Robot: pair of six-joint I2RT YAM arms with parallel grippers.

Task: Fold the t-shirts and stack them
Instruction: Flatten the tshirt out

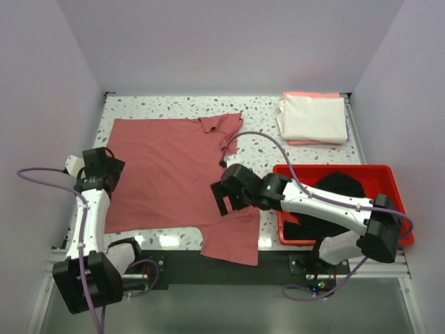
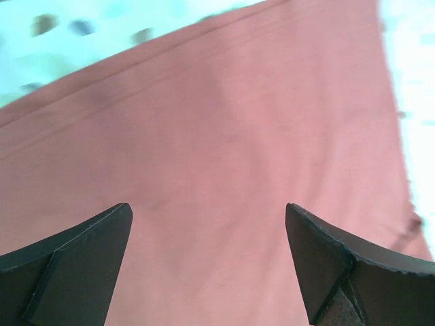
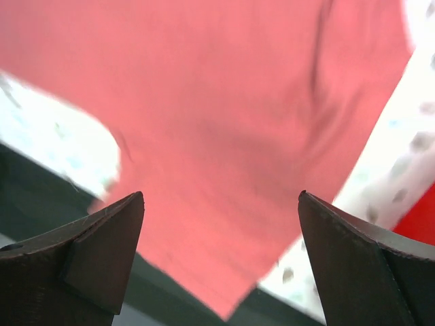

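Top external view: soft, flat rose-red t-shirt (image 1: 167, 174) on speckled table (image 1: 167, 106).

Rose-red t-shirt (image 1: 163, 170) flat; cream-white one (image 1: 313, 118) atop peach-pink one (image 1: 313, 94)

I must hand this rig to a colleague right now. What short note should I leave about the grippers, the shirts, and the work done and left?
Left gripper: jaws open, empty, over the left edge of the rose-red shirt.
Right gripper: jaws open, empty, over that shirt's near right part.
Rose-red shirt: spread on the table, unfolded, part over the near edge.
Done: cream-white shirt folded on the peach-pink shirt, far right corner.
Left: rose-red shirt, then the black shirt in the red tray.
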